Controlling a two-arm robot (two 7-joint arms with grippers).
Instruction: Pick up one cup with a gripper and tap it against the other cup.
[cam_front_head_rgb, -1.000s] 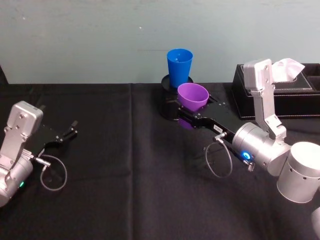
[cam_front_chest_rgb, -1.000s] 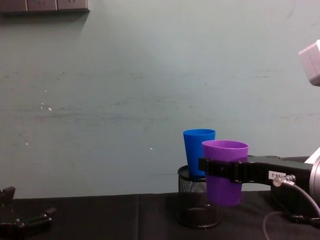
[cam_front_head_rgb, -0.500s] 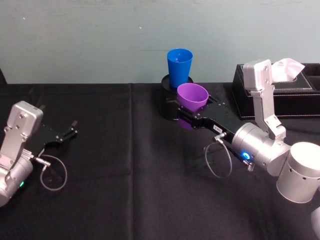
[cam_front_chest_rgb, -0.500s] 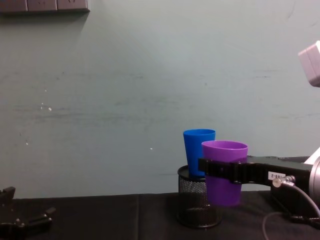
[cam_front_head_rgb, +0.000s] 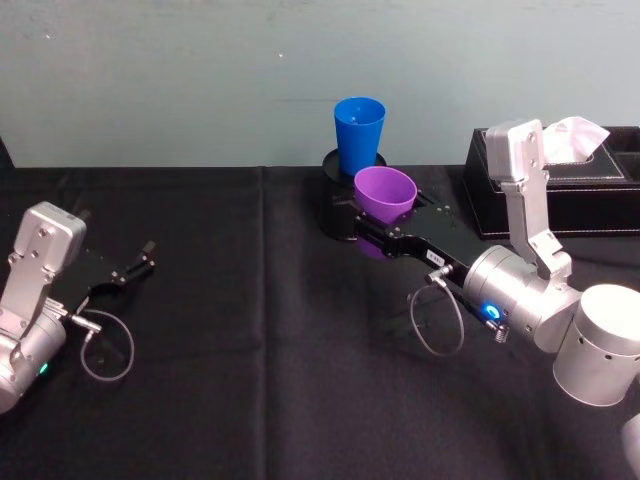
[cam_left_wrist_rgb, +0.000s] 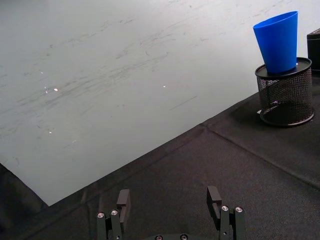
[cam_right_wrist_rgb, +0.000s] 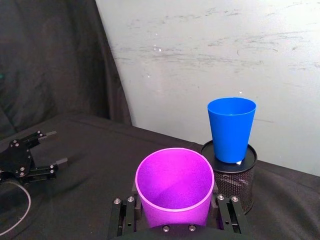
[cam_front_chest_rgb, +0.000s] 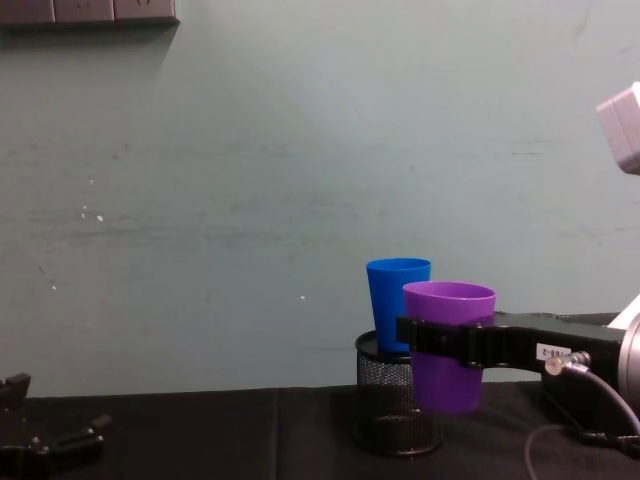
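- Head view: the left claw, fingers spread and empty, lies parked on the bench near its left edge.
- The right claw reaches in from the right, clamped around the purple cup, which hangs clear of the bench toward its far edge.
- The purple cup is upright, rim up, long axis vertical.
- Just behind it, a mesh pen holder carries the blue cup, base down; whether the cups touch cannot be told.
- A black tissue box sits at the far right corner.
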